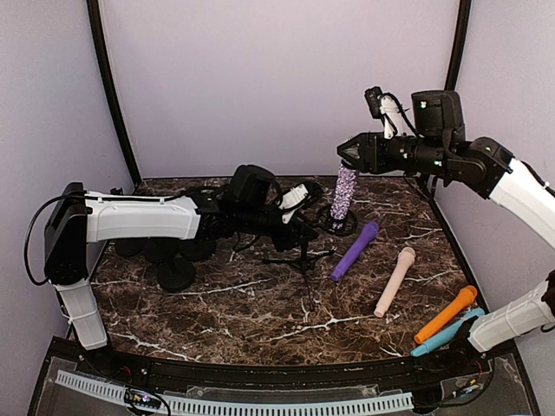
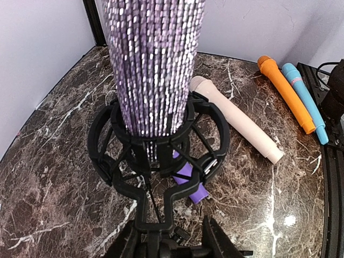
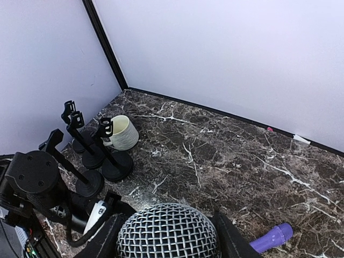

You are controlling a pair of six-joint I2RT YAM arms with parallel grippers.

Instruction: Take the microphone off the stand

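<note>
Right fingers (image 3: 230, 239): you had them clamped on the microphone (image 3: 167, 234) head.
Left fingers (image 2: 219, 243): you had them closed on the stand (image 2: 155, 212) stem.
Microphone: hung below the right pair, tail inside the stand's ring.

rhinestone-studded microphone (image 2: 153, 64) glitters (glossy marble table (image 2: 54, 177))

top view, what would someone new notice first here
The sparkly lilac microphone stands out first, gripped by the right gripper with its lower end in the cradle of the black stand. Next, the left gripper clamping that stand, and four coloured microphones lying loose on the marble table at right.
</note>
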